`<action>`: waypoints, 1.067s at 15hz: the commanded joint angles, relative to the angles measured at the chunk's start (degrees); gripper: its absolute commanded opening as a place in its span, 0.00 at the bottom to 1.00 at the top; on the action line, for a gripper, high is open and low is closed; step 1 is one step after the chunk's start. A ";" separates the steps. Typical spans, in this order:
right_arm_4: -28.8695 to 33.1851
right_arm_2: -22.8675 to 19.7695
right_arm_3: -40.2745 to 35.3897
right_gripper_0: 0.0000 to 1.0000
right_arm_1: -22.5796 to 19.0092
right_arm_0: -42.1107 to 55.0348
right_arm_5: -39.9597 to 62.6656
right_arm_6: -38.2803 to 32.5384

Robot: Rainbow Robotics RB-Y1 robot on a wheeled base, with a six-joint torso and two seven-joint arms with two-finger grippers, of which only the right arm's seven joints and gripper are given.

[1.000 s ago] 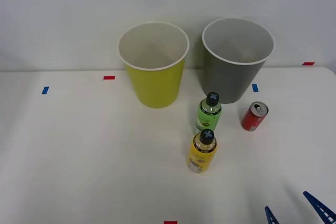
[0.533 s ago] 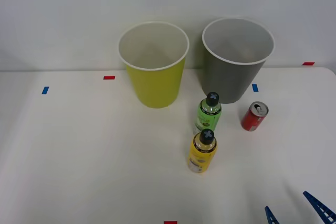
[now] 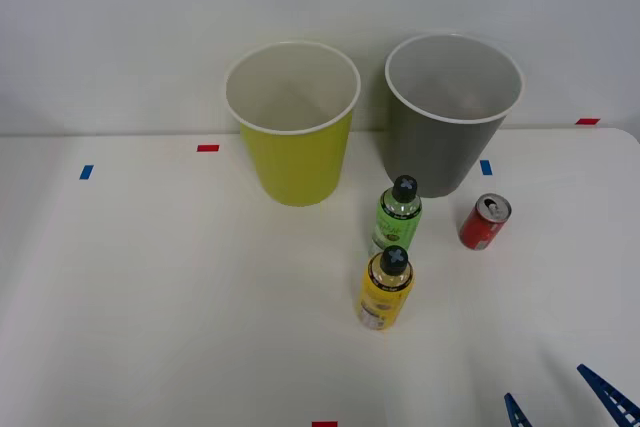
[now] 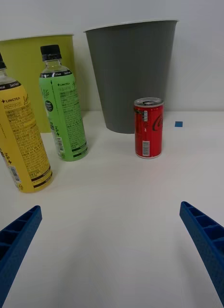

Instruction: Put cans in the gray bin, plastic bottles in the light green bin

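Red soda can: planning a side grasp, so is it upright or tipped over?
Upright: the red soda can stands on its base on the table, silver top up.

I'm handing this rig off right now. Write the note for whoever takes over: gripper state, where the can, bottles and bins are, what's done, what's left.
Right gripper: open, holding nothing, low over the table's near right corner, facing the items.
Red can: upright on the table, in front of the gray bin and a little to its right.
Green-label bottle and yellow-label bottle: upright in a line in front of the gray bin, the yellow one nearer the robot.
Light green bin: to the gray bin's left.
Done: nothing sorted yet; what shows inside each bin is empty.
Left: can into gray, both bottles into light green.
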 commanded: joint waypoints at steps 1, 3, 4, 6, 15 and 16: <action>0.00 0.00 0.00 1.00 0.00 0.00 0.00 0.00; -0.44 0.70 2.28 1.00 0.88 -0.88 0.53 0.26; -2.46 0.88 2.81 1.00 1.05 -1.14 0.00 0.53; -3.51 0.97 2.81 1.00 1.05 -1.58 -1.06 1.32; -6.15 5.98 2.81 1.00 0.53 -6.15 2.20 2.20; -6.15 6.06 2.81 1.00 0.53 -6.86 2.55 2.20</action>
